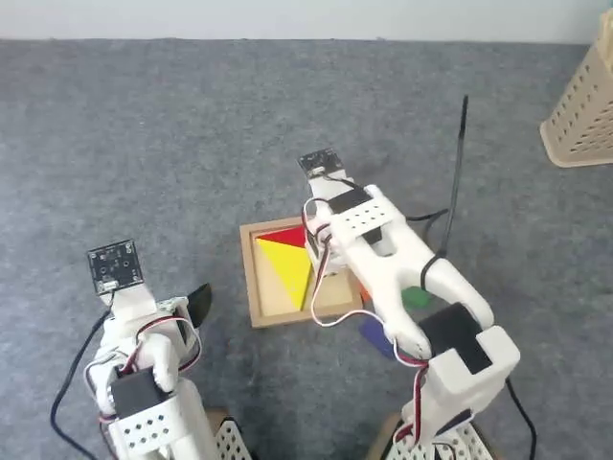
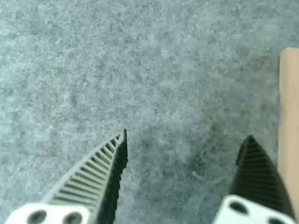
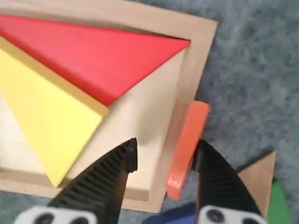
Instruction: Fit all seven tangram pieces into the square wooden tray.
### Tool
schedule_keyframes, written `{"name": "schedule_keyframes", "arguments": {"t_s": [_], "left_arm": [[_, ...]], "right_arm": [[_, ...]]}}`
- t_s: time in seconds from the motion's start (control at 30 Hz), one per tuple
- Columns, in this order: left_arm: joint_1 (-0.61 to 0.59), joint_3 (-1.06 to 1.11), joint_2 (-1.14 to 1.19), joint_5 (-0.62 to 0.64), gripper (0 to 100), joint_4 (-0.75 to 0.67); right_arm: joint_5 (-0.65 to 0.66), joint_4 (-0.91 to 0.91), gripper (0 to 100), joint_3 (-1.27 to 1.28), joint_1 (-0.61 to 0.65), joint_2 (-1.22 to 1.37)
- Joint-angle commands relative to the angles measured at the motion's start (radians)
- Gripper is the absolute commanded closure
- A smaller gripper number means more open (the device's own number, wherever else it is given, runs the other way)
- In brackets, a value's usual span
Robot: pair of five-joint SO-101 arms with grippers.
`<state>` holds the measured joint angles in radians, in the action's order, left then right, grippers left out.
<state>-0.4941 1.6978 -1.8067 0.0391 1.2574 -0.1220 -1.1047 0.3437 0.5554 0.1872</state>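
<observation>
The square wooden tray (image 1: pixel 257 287) lies mid-table and holds a red triangle (image 1: pixel 283 236) and a yellow triangle (image 1: pixel 287 268). In the right wrist view the red triangle (image 3: pixel 93 53) and yellow triangle (image 3: pixel 51 121) fill one side of the tray (image 3: pixel 196 60). My right gripper (image 3: pixel 168 143) is open over the tray's rim, its fingers either side of an orange piece (image 3: pixel 187 149) that stands on edge against the rim's outside. A wood-coloured triangle (image 3: pixel 259 175), a green piece (image 3: pixel 280 200) and a blue piece (image 3: pixel 177 217) lie beyond. My left gripper (image 2: pixel 186 137) hangs open over bare carpet beside the tray's edge (image 2: pixel 289 116).
Grey carpet covers the table. A beige perforated basket (image 1: pixel 584 105) stands at the far right corner. A black cable (image 1: pixel 458 163) runs up behind the right arm (image 1: pixel 364 225). The green piece (image 1: pixel 417 297) and blue piece (image 1: pixel 375 333) lie right of the tray.
</observation>
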Motion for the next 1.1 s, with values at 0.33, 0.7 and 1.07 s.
{"name": "schedule_keyframes", "arguments": {"t_s": [0.33, 0.7, 1.07], "left_arm": [[-0.005, -0.013, -0.014, -0.002, 65, 0.006], [-0.005, -0.013, -0.014, -0.002, 65, 0.006], [-0.005, -0.013, -0.014, -0.002, 65, 0.006]], "right_arm": [[0.078, -0.036, 80.4, -0.100, -0.243, -0.082], [0.069, -0.047, 80.3, -0.060, 0.019, -0.154], [0.040, 0.005, 80.3, -0.052, 0.113, 0.008]]}}
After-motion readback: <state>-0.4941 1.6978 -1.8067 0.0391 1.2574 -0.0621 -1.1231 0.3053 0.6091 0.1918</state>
